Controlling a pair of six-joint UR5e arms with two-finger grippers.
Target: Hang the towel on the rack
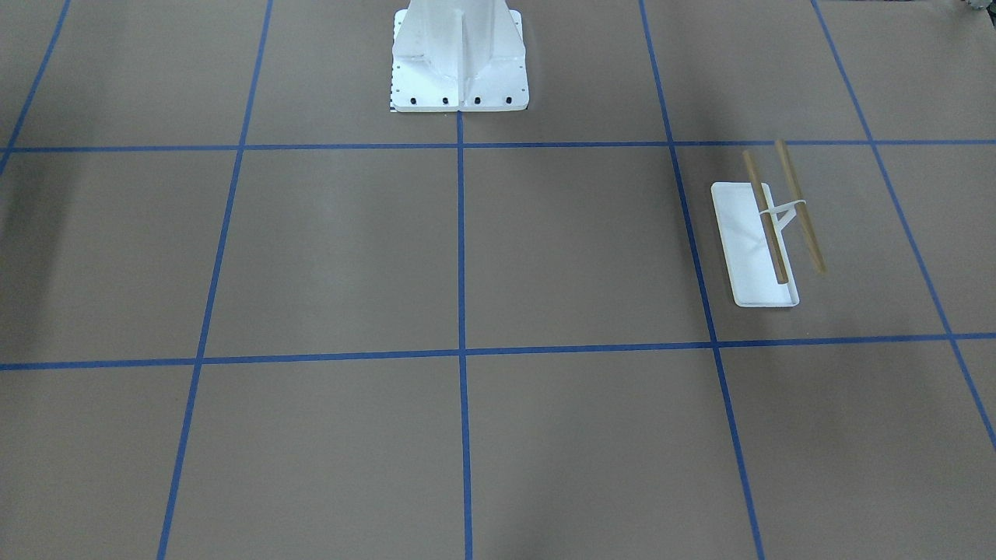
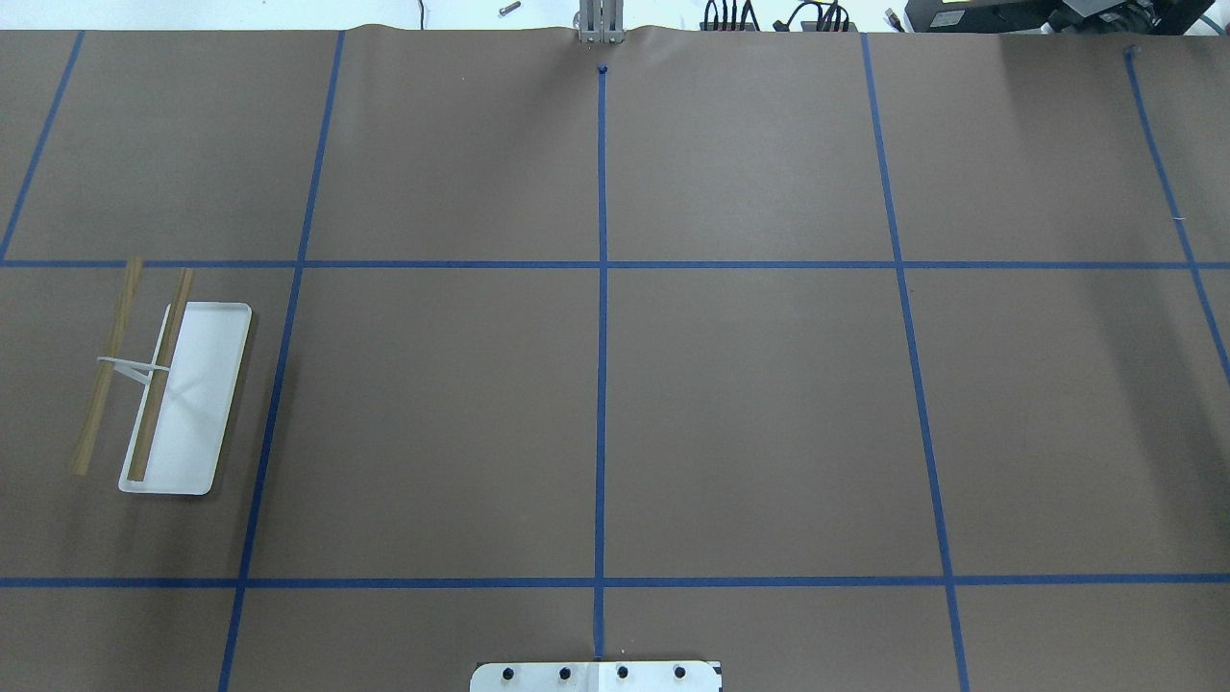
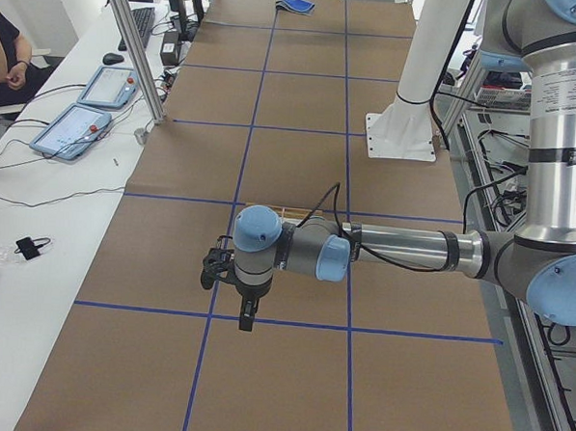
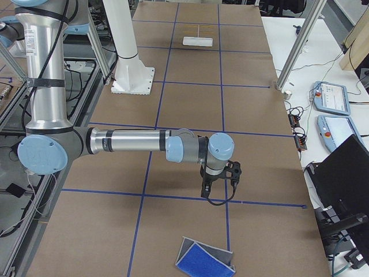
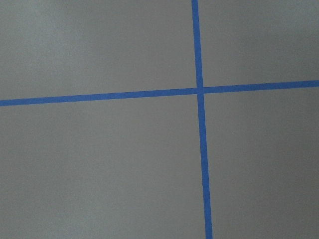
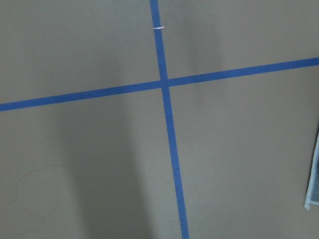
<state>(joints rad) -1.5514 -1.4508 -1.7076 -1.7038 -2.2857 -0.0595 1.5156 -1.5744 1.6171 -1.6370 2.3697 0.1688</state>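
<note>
The rack (image 2: 183, 394) stands on the left side of the table in the overhead view: a white tray base, a thin forked support and two wooden rods (image 2: 135, 370). It also shows in the front view (image 1: 759, 245) and far off in the right view (image 4: 198, 39). The blue towel (image 4: 204, 259) lies folded on the table at the right end, grey underside showing; its edge shows in the right wrist view (image 6: 314, 174). My left gripper (image 3: 247, 321) and right gripper (image 4: 205, 193) hang above bare table and show only in the side views. I cannot tell if they are open.
The white bolted pedestal (image 1: 459, 62) stands at the robot's edge of the table. Blue tape lines (image 2: 601, 288) divide the brown surface. Tablets (image 3: 81, 118), a laptop (image 4: 340, 173) and metal posts (image 3: 132, 48) stand along the operators' side.
</note>
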